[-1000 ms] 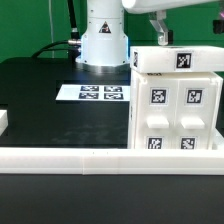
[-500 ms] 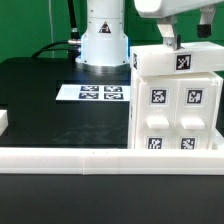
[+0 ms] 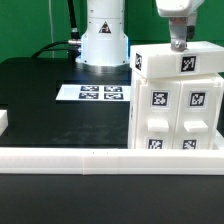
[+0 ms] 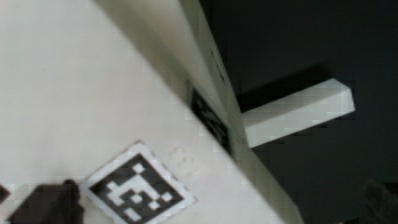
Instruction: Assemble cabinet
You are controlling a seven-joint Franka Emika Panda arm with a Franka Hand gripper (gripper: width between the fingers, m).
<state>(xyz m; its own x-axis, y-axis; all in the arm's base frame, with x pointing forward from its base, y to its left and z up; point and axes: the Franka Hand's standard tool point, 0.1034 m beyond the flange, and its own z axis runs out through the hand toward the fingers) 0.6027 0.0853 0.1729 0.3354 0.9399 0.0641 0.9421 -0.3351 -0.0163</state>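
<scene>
The cabinet [image 3: 176,100] is a large white box standing at the exterior view's right. It has tag markers on its front and one on its top. My gripper [image 3: 178,42] is right above the cabinet's top, at or touching the surface near the top tag. In the wrist view the cabinet's top [image 4: 89,110] fills most of the frame, with the tag [image 4: 139,183] close to my gripper [image 4: 214,208]. One dark fingertip [image 4: 45,205] shows far out to one side. The jaws look spread and hold nothing.
The marker board [image 3: 100,93] lies on the black table in front of the robot base [image 3: 103,40]. A long white wall [image 3: 100,157] runs along the front. A small white piece [image 3: 3,122] sits at the exterior view's left edge. A white block [image 4: 299,110] lies beyond the cabinet's edge.
My gripper has moved slightly toward the exterior view's left and stayed over the cabinet's top. The cabinet's top seems to have turned slightly.
</scene>
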